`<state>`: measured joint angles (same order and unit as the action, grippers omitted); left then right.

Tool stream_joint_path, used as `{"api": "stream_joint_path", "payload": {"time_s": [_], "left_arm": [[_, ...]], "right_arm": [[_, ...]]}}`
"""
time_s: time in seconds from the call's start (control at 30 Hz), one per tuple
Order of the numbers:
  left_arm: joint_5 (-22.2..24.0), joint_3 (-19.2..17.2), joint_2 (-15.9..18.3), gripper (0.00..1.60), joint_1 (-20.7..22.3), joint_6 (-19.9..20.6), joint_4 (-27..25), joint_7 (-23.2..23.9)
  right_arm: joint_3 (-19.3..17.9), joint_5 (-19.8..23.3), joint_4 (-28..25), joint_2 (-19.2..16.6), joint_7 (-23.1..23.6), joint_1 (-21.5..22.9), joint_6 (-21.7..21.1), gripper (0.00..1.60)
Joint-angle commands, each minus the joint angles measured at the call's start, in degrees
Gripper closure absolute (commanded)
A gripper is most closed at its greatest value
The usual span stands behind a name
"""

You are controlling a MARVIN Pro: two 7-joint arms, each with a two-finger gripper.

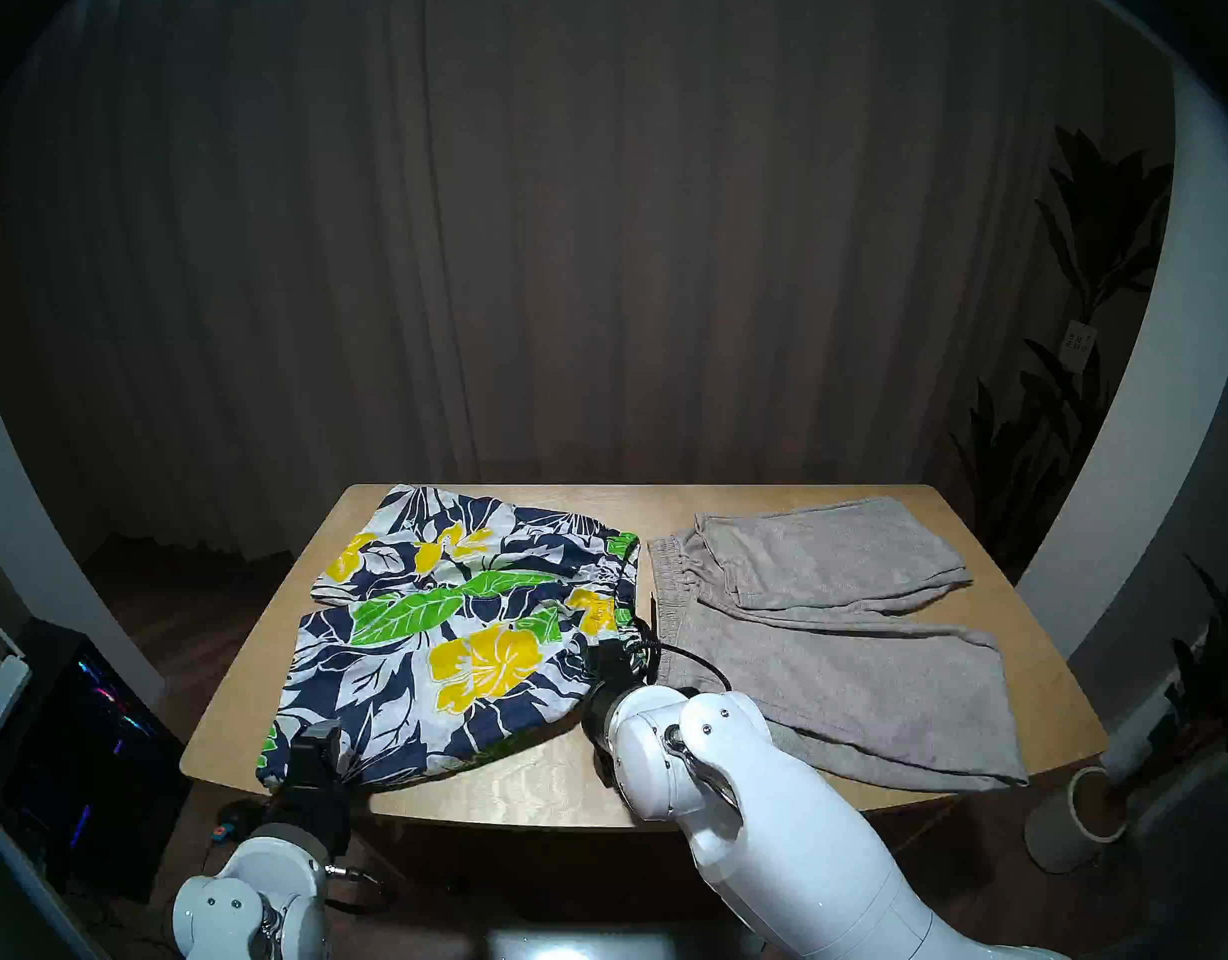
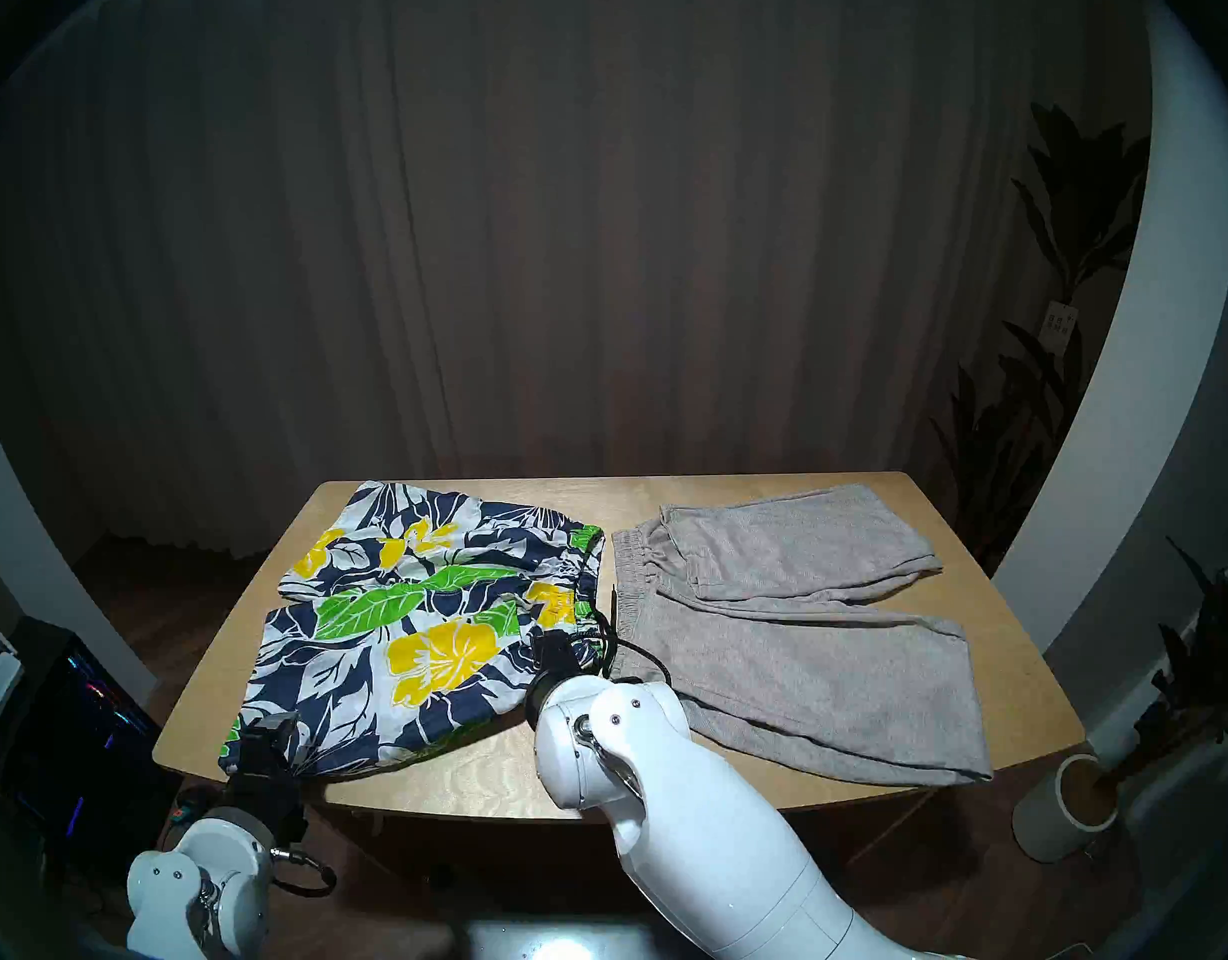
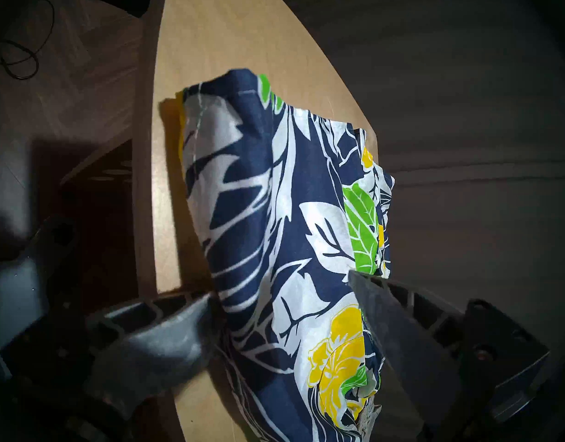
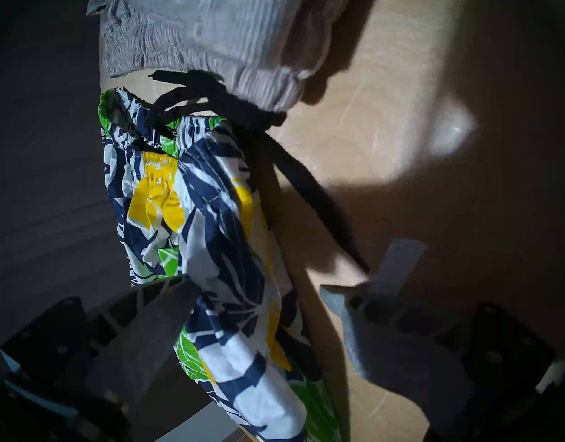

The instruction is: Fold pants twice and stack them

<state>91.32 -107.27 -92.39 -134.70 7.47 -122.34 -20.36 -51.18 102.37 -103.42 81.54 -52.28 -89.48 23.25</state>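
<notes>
The navy-and-white leaf-print shorts [image 1: 445,633] [image 2: 403,626] lie spread on the left half of the wooden table [image 1: 528,778]. The light-grey shorts [image 1: 826,633] [image 2: 791,633] lie flat on the right half, waistbands facing each other. My left gripper [image 1: 317,737] [image 3: 279,288] is open at the print shorts' [image 3: 275,208] near-left hem corner, its fingers astride the cloth. My right gripper [image 1: 615,654] [image 4: 257,286] is open at the near waistband corner of the print shorts [image 4: 211,208], cloth between its fingers. The black drawstring [image 4: 243,113] trails onto the grey waistband [image 4: 227,26].
A dark curtain hangs behind the table. On the floor at the left stands a computer tower [image 1: 85,730] with coloured lights. A pale plant pot [image 1: 1082,820] and leafy plants stand beside the table's right edge. The print shorts' hem reaches the table's near-left edge.
</notes>
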Motion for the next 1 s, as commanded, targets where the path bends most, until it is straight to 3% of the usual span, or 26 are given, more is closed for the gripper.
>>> {"api": "stream_joint_path", "payload": {"time_s": [0.0, 0.03, 0.07, 0.1, 0.13, 0.2, 0.27, 0.3, 0.33, 0.37, 0.43, 0.47, 0.5, 0.53, 0.57, 0.73, 0.97], "left_arm": [[-0.04, -0.04, 1.02, 0.00, 2.68, 0.17, 2.58, 0.42], [-0.04, -0.04, 1.02, 0.00, 2.68, 0.17, 2.58, 0.42], [0.11, -0.16, 1.17, 0.00, 2.93, 0.35, 2.70, 0.44], [0.20, -0.21, 1.20, 0.00, 3.00, 0.42, 2.78, 0.54], [0.27, -0.25, 1.19, 0.00, 3.06, 0.45, 2.87, 0.65], [0.36, -0.29, 1.19, 0.06, 3.13, 0.51, 2.98, 0.78], [0.47, -0.39, 1.12, 0.60, 3.28, 0.59, 3.24, 1.11], [0.47, -0.39, 1.12, 0.60, 3.28, 0.59, 3.24, 1.11], [0.44, -0.41, 1.12, 0.73, 3.31, 0.62, 3.22, 1.09], [0.48, -0.47, 1.05, 0.97, 3.35, 0.67, 3.14, 1.20], [0.40, -0.49, 0.94, 1.14, 3.34, 0.53, 3.00, 1.35], [0.40, -0.49, 0.94, 1.14, 3.34, 0.53, 3.00, 1.35], [0.31, -0.51, 0.77, 1.33, 3.41, 0.32, 2.85, 1.74], [0.30, -0.51, 0.76, 1.53, 3.45, 0.27, 2.71, 1.73], [0.34, -0.52, 0.61, 1.60, 3.50, 0.09, 2.49, 1.77], [0.21, -0.57, 0.25, 1.60, 3.53, -0.60, 0.46, 1.71], [0.25, -0.71, 0.25, 1.60, 5.00, -1.49, -4.21, -1.77]], "right_arm": [[-0.10, 0.02, 4.38, -0.02, -0.33, 0.29, -0.04, 0.00], [-0.10, 0.02, 4.38, -0.02, -0.33, 0.29, -0.04, 0.00], [-0.11, 0.04, 4.52, -0.20, -0.23, 0.25, -0.04, 0.35], [-0.07, -0.06, 4.50, -0.38, -0.26, 0.20, 0.00, 0.46], [-0.06, -0.12, 4.45, -0.54, -0.23, 0.13, 0.01, 0.78], [-0.10, -0.09, 4.32, -0.75, -0.24, 0.01, -0.01, 0.82], [-0.29, -0.01, 3.49, -1.45, -0.47, -0.44, -0.04, 0.86], [-0.29, -0.01, 3.49, -1.45, -0.47, -0.44, -0.04, 0.86], [-0.32, -0.01, 3.08, -1.78, -0.65, -0.58, -0.13, 0.87], [-0.36, -0.01, 2.60, -2.21, -0.72, -0.82, -0.27, 0.94], [-0.38, -0.05, 2.43, -2.48, -0.67, -0.96, -0.34, 1.14], [-0.38, -0.05, 2.43, -2.48, -0.67, -0.96, -0.34, 1.14], [-0.41, 0.02, 2.29, -2.65, -0.53, -1.07, -0.42, 1.42], [-0.45, 0.07, 2.18, -2.72, -0.38, -1.14, -0.48, 1.56], [-0.53, 0.21, 1.94, -2.78, -0.37, -1.20, -0.54, 1.60], [-0.64, 0.59, 0.50, -2.98, -0.49, -1.18, -0.85, 1.60], [-1.11, 1.28, -0.81, -2.23, -3.13, -0.53, 0.12, 1.60]]}}
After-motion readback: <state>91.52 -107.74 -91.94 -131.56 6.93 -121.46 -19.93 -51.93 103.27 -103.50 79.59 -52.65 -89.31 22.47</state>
